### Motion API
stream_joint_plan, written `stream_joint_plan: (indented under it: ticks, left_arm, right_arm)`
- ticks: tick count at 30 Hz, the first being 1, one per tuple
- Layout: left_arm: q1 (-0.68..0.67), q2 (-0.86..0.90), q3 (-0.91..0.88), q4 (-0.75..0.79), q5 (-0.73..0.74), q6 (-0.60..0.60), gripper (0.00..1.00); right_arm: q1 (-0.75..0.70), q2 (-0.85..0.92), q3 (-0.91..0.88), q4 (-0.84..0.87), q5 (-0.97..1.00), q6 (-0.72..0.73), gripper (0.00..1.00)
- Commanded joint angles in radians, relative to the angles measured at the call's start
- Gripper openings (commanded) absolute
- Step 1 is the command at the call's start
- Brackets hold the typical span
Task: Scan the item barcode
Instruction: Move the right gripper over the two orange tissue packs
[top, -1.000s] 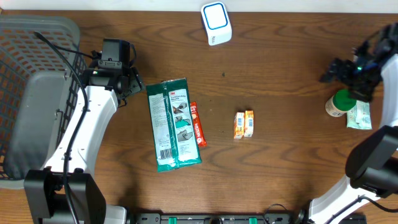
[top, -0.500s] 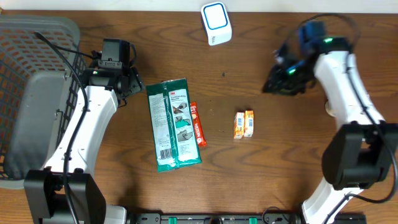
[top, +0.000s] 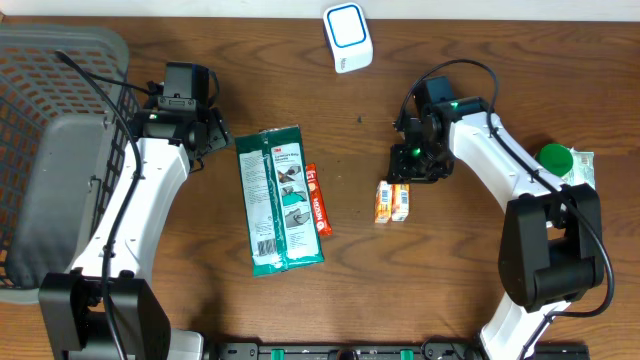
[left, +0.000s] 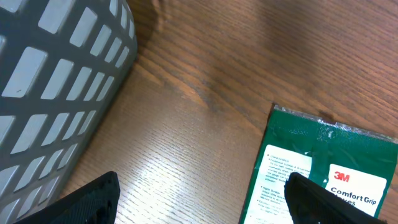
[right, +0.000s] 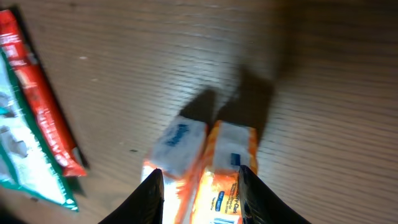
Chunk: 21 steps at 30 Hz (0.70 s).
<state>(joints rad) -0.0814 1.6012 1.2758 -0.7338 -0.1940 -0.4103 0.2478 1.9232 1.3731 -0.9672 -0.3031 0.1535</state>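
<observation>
The right gripper holds its jaws partly apart, with the two small orange boxes ahead of the fingertips. The left gripper gapes wide over bare table, with the basket wall beyond one finger and the green packet edge at the other.

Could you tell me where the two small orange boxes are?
In the overhead view, the orange boxes lie right of centre, just below the right tool and right of the red sachet.

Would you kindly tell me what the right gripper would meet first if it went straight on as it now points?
Most likely the two small orange boxes, which lie directly ahead of the right gripper in its wrist view, with nothing in between; the remaining gap is hard to judge.
</observation>
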Motion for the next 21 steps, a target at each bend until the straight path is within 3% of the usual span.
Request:
stream_joint_plan:
  ticks: [1, 13, 21]
  left_arm:
    - [0.000, 0.000, 0.005, -0.003, -0.017, 0.010, 0.85]
    - [0.000, 0.000, 0.005, -0.003, -0.017, 0.010, 0.85]
    - [0.000, 0.000, 0.005, -0.003, -0.017, 0.010, 0.86]
  right_arm:
    - [0.008, -0.007, -0.008, 0.003, 0.056, 0.033, 0.36]
    - [-0.006, -0.008, 0.002, 0.005, 0.085, 0.032, 0.40]
    - [-0.059, -0.009, 0.002, -0.063, 0.358, 0.032, 0.41]
